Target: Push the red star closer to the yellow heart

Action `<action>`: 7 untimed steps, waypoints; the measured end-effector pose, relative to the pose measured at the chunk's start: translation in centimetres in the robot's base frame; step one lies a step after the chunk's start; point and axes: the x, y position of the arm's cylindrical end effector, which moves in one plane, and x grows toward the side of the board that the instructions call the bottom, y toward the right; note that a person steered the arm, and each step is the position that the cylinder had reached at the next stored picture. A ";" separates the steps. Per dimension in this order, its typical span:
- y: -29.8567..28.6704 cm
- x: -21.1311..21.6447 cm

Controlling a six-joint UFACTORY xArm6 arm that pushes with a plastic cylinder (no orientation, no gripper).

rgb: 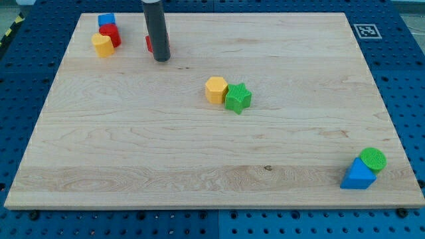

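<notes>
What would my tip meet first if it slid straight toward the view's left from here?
Probably the yellow block in the top-left cluster, though my tip sits slightly nearer the view's bottom and might slip past it. The partly hidden red block lies just behind my tip.

Tip [161, 60] touching red star [151, 44], mostly hidden behind rod; yellow heart [102, 45] near, toward view's left.

Around 11 o'clock on the table [199, 166] a blue block [106, 19], a red block [111, 34] and a yellow heart [102, 45] crowd together. My tip [161, 60] touches the red star [151, 44]; bare wood separates star and heart.
</notes>
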 end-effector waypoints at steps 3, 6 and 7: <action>6.9 -2.8; 2.4 -5.7; 0.5 -6.2</action>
